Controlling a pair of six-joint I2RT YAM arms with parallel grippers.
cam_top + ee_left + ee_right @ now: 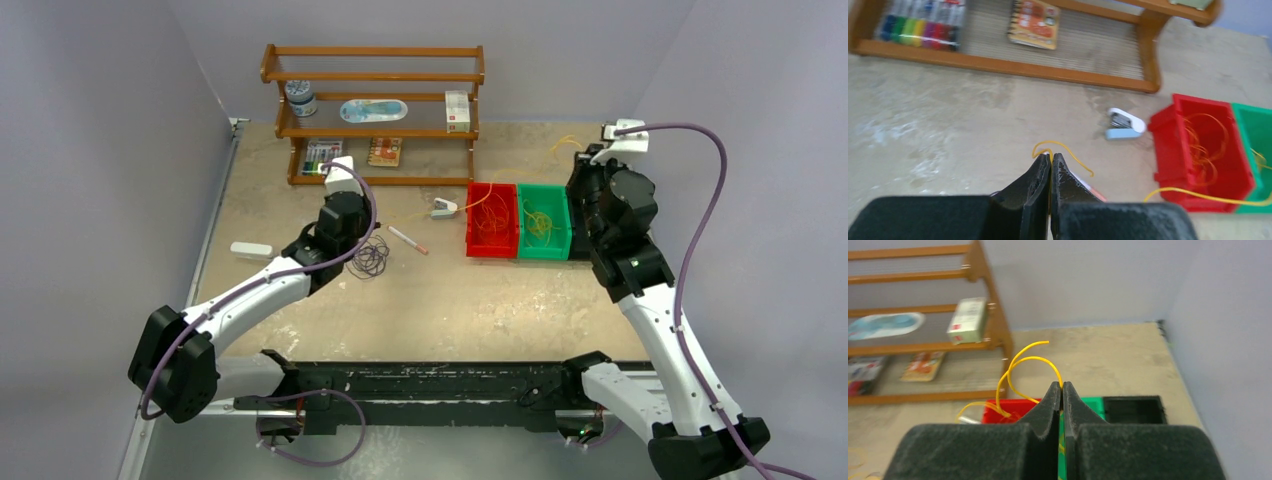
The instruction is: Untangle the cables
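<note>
Left fingers [1040,176] are pressed together, pinching a yellow cable [1068,149] at the tips. A short curl of it pokes out past them toward 3 o'clock, above the desk [480,310]. Right fingers [1048,407] are also pressed together, pinching a yellow loop [1020,365] that arcs up toward 11 o'clock from the tips, over the bins. Cannot tell if both hold the same strand.

Top view: a dark cable coil [371,257] lies flat on the desk just beside the left arm, at 8 o'clock from the pen [408,240]. The orange cables [492,222] are bunched inside the red bin [473,245]. More yellow wire [543,222] is in the green bin [560,250], which touches the red bin at its 3 o'clock. A white clip [444,208] sits at 1 o'clock from the pen. The wooden shelf [372,115] is at the desk's 12 o'clock edge.
</note>
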